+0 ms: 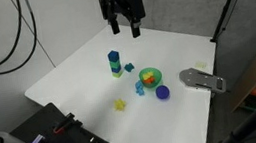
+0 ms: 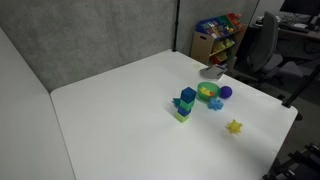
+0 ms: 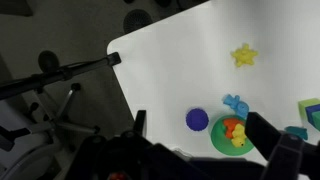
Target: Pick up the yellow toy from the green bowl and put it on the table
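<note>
From here I see open air right over the green bowl (image 1: 149, 77), so the top way in is free. The blue ball (image 1: 162, 93) and a small blue piece (image 3: 235, 103) sit just beside the bowl. The tall block tower (image 1: 115, 63) stands near it. A gray flat thing (image 1: 202, 79) lies near it too. Past those, the white table (image 1: 78, 73) is bare but for a yellow star and a small teal piece.

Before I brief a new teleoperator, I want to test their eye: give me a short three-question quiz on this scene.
1. True or false: the yellow toy lies in the green bowl.
2. Which is nearest the bowl: A the blue ball, B the yellow star, C the block tower?
3. Fill in: the gripper has its fingers ___, holding nothing.
Key: 1 true; 2 A; 3 open.
</note>
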Robot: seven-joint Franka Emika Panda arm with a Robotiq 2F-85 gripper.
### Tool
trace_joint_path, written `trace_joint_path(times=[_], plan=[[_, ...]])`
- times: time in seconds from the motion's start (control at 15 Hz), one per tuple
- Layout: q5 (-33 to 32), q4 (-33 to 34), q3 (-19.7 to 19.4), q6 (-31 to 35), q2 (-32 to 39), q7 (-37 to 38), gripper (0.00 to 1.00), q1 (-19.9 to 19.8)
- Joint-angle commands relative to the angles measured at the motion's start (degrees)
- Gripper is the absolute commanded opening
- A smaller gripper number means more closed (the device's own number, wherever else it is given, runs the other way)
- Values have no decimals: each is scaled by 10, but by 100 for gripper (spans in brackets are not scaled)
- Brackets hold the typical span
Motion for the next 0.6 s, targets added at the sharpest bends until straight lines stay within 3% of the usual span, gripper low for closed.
trace_joint_path(times=[0.0,0.53], plan=[[-2,1,-7,-2,0,2,100,9],[8,10,-5,16,16,6,100,17]])
